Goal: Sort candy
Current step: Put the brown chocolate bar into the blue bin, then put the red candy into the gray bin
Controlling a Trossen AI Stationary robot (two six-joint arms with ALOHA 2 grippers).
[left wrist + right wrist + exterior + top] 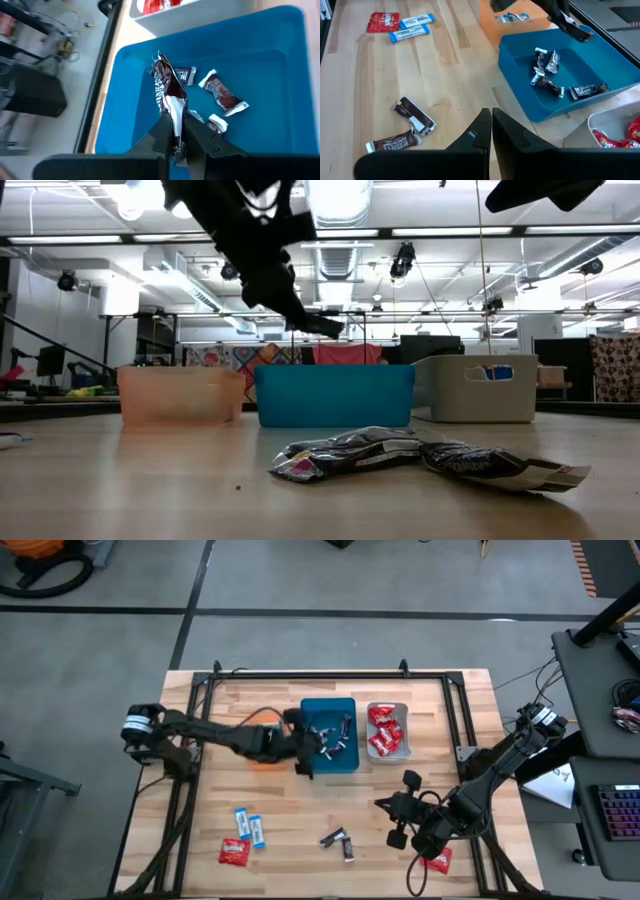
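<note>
The counter [300, 710] is a wooden top with three trays standing in a row at its far middle. The teal tray [329, 735] is in the centre and holds several dark brown candies [547, 75] on its floor. Just beside it on the right stands the grey tray [387, 730], filled with red candies [383, 732]. On the other side the orange tray [180, 394] is mostly hidden under the left arm in the high view; a light blue-and-white candy [513, 18] lies in it.

The left end effector [179, 142] hangs over the near left part of the teal tray, its fingers clamped on a dark brown candy wrapper [167, 95] which points down into the tray. The right end effector [489, 132] waits above the near right part of the counter with its fingers pressed together and nothing between them.

On the bare wood near the front lie two dark brown candies [338, 841] side by side in the middle. To the left are two light blue-and-white candies [249, 827] and one red candy [233, 852] close together. One more red candy [438, 860] lies at the near right, partly under the right arm.
</note>
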